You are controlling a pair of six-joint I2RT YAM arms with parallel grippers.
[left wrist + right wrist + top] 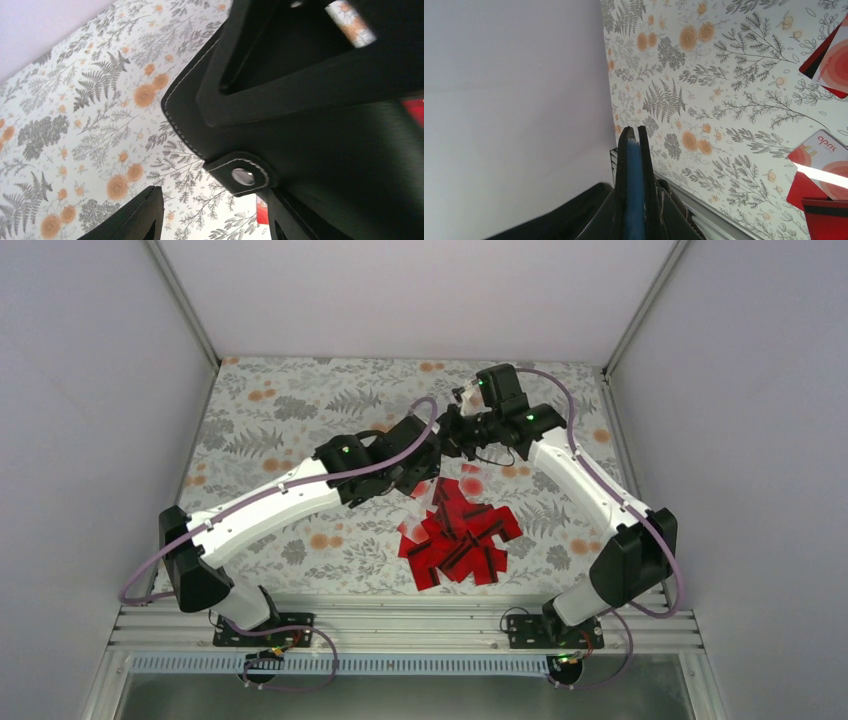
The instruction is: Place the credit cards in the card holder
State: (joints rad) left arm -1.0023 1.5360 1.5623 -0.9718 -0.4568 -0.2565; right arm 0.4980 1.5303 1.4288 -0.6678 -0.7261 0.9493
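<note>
The credit cards [460, 540] lie in a loose red pile on the flowered cloth, near the middle front. My right gripper [455, 432] hangs above and behind the pile. In its wrist view it [636, 200] is shut on the card holder [635, 170], seen edge-on as two black leaves with a blue lining between them. My left gripper [425, 470] meets it from the left. In the left wrist view the holder's black stitched cover [310, 135] and its snap tab [243, 175] fill the upper right. The left gripper [212, 222] is open just below the tab, with only cloth between its fingers.
Loose red cards [826, 172] lie on the cloth at the right of the right wrist view. White walls close in the table on the left, back and right. A metal rail [400, 625] with both arm bases runs along the front edge.
</note>
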